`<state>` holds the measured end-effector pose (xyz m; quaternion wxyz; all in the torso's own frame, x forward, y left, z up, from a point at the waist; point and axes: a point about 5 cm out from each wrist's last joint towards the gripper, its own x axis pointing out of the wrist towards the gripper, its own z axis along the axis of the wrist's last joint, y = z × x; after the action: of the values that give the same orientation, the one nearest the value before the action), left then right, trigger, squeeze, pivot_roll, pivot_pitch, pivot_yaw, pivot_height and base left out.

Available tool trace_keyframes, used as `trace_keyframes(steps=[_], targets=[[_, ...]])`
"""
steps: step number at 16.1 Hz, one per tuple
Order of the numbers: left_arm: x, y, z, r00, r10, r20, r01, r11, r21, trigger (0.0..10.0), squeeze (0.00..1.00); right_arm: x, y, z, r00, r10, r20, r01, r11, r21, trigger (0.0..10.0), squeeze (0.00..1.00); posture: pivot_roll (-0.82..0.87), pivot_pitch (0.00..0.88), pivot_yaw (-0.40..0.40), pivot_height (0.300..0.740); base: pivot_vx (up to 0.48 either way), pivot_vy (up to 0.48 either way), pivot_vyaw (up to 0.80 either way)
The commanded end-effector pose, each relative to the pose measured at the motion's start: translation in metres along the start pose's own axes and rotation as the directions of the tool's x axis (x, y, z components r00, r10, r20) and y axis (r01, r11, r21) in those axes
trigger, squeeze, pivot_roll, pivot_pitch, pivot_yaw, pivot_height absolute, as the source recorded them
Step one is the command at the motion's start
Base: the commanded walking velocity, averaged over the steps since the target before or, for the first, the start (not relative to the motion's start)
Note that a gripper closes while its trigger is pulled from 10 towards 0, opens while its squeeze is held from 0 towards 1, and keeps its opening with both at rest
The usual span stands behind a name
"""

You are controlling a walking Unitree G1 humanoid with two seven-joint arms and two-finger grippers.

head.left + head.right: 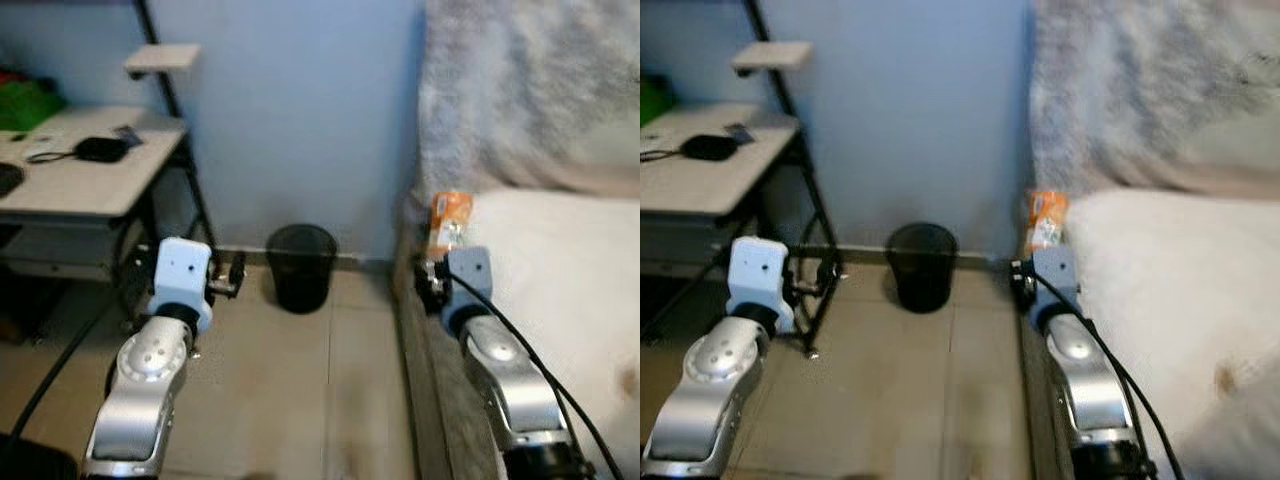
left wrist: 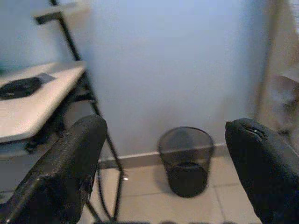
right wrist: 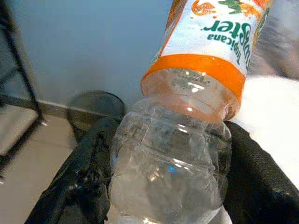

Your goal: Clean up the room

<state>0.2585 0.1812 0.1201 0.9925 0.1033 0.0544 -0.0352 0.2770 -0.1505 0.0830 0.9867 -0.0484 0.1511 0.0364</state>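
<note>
Task status: one item of litter secured, disposal judged still pending.
Item in hand: clear plastic bottle [image 3: 173, 154] with an orange label, empty as far as can be seen, held at the edge of the bed [image 1: 560, 270].
Right pincer [image 3: 163, 186]: both black fingers closed against the bottle's upper part; the bottle points forward from the gripper, neck end towards the wrist.
Left pincer [image 2: 168, 168]: fingers spread wide, nothing between them; raised over the floor beside the bench [image 1: 90, 185].
Destination (judged): black mesh waste bin [image 1: 301, 266], standing on the floor against the blue wall [image 1: 300, 110], between bench and bed, well apart from the bottle.
Remaining work (judged): carry the bottle across to the bin and drop it in; other clutter cannot be assessed from here.
Floor [image 1: 290, 390]: beige tiles, smooth.
Bench surface: pale top carrying a dark flat object [image 1: 101, 149] with a cable, plus small items too blurred to identify.
Bed: white cover, with a grey furry blanket [image 1: 520, 90] hanging behind it.
</note>
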Motion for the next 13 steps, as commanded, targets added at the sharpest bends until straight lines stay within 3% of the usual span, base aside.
trace_keyframes(steps=[1, 13], targets=[[0.0012, 0.0065, -0.0004, 1.000, 0.011, -0.005, -0.011, 1.000, 0.020, 10.0, 0.00, 0.0012, 0.0059, 0.0046, 1.000, 0.011, 0.028, -0.011, 1.000, 0.005, 10.0, 0.00, 0.14, 0.000, 0.028, 0.740, 0.394, 0.000, 0.00], [0.0011, -0.0030, -0.0037, 0.997, -0.071, -0.018, 0.071, 0.997, 0.024, 10.0, 0.00, 0.0011, 0.0058, -0.0004, 1.000, 0.014, 0.027, -0.014, 1.000, 0.007, 10.0, 0.00, 0.14, 0.000, 0.025, 0.740, 0.392, 0.000, 0.00]])
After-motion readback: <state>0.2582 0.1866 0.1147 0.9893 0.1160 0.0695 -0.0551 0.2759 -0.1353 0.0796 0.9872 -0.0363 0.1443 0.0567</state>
